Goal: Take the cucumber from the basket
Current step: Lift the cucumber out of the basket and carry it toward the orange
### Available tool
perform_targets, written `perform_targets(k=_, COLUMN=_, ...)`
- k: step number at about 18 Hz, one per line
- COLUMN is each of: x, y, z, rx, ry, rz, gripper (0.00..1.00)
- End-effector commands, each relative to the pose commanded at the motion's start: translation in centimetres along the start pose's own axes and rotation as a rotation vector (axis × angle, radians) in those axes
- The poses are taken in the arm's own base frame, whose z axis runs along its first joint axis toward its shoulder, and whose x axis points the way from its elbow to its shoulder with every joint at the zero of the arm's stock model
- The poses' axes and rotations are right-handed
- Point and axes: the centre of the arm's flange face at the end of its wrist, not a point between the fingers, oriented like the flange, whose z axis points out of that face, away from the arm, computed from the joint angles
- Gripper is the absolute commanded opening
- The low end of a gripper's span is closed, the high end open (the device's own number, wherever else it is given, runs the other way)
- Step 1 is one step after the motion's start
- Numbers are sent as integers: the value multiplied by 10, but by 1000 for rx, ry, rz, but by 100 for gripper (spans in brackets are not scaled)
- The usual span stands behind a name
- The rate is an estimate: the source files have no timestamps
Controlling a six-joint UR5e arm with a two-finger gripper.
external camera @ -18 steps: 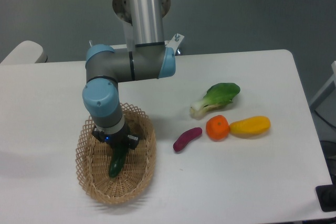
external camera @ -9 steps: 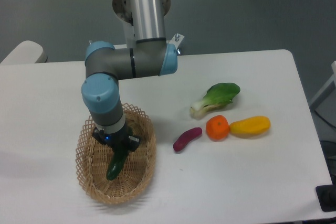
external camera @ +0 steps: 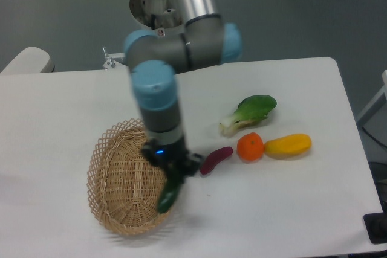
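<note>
The dark green cucumber [external camera: 167, 194] hangs from my gripper [external camera: 173, 172], tilted down to the left, above the right rim of the basket. The gripper is shut on the cucumber's upper end; its fingers are mostly hidden by the wrist and motion blur. The tan wicker basket [external camera: 121, 179] lies on the white table at the front left, with nothing else showing inside it.
A purple eggplant [external camera: 216, 160] lies just right of the gripper. An orange [external camera: 250, 147], a yellow mango-like fruit [external camera: 288, 144] and a bok choy [external camera: 249, 113] lie further right. The table's front edge is close below the basket.
The arm has swung right, carrying the cucumber from the basket's middle up to over its right rim. The basket's inside now shows bare.
</note>
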Motion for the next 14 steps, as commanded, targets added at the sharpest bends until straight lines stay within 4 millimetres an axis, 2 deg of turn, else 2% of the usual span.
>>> perform_targets(k=5, x=-76, y=57, z=-7, rx=-13, ry=-24, rz=138, gripper=25)
perform_targets(k=9, x=-121, y=97, z=-10, rx=-21, ry=-34, rz=231, gripper=25)
perform_targets(k=14, x=-150, y=126, z=-7, rx=-9, ry=-29, rz=283, gripper=25)
